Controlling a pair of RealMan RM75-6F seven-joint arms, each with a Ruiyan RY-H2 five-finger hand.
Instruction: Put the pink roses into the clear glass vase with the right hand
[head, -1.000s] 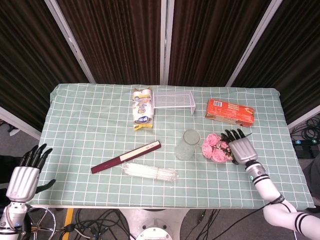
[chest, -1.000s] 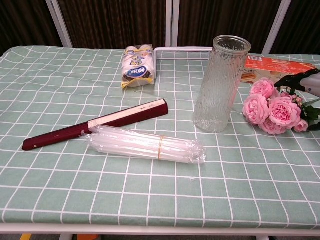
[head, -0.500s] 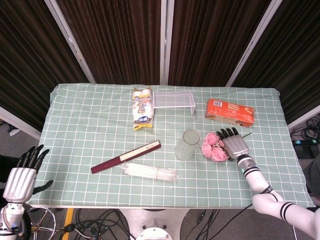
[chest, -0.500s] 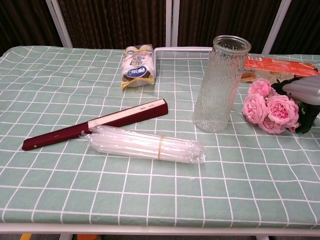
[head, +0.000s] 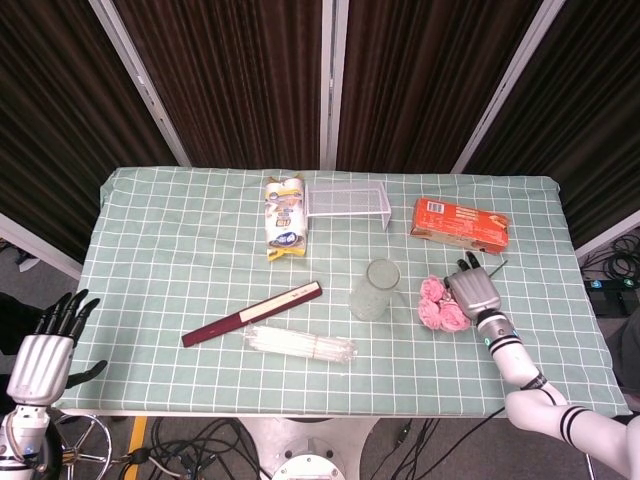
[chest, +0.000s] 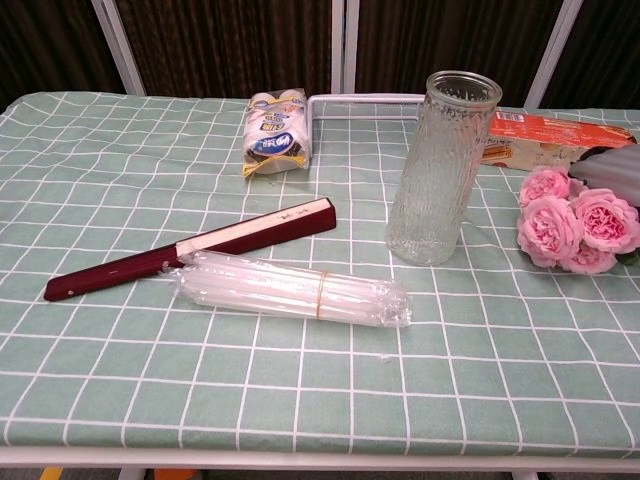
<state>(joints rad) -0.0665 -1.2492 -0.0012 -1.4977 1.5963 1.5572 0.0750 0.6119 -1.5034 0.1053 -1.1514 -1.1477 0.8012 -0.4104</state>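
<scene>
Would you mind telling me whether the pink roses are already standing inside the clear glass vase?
No, the pink roses lie on the tablecloth to the right of the upright clear glass vase, which looks empty.

Textured clear glass vase (chest: 443, 170), matt checked tablecloth (chest: 120, 160), glossy plastic-wrapped straws (chest: 290, 290), metallic robot hand (head: 474, 292)

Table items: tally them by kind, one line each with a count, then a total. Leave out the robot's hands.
Clear glass vase: 1
Pink roses bunch: 1
Orange box: 1
Wire rack: 1
Snack packet: 1
Maroon folded fan: 1
Bag of clear straws: 1
Total: 7
</scene>
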